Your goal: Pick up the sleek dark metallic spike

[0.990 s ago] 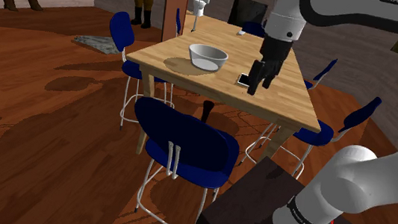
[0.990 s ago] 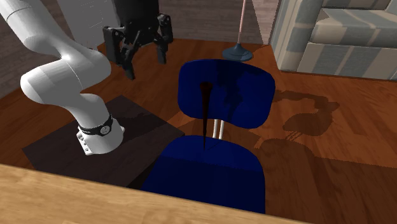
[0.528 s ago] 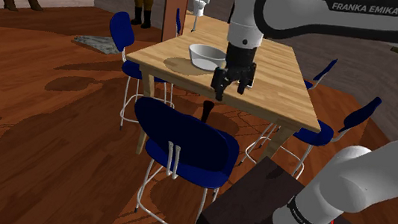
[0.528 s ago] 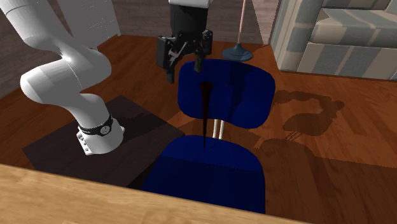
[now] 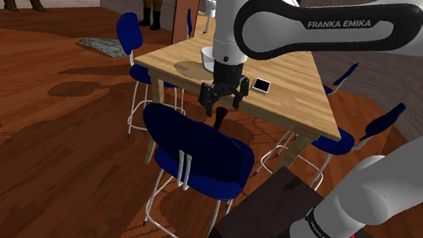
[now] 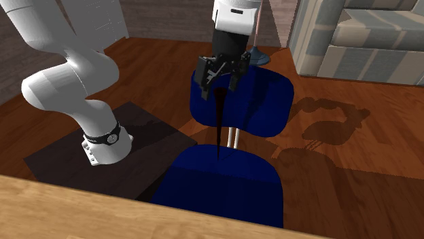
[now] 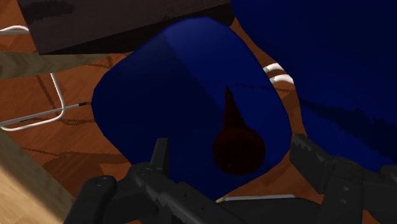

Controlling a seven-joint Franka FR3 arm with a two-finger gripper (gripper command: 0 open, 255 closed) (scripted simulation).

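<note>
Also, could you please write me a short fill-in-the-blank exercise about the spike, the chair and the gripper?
The dark spike stands upright on the seat of a ____ chair.
The spike's wider end is at the ____.
The gripper hovers just above the spike with its fingers ____.
Missing words: blue; top; open.

home: dining tbl, chairs, sofa
</note>
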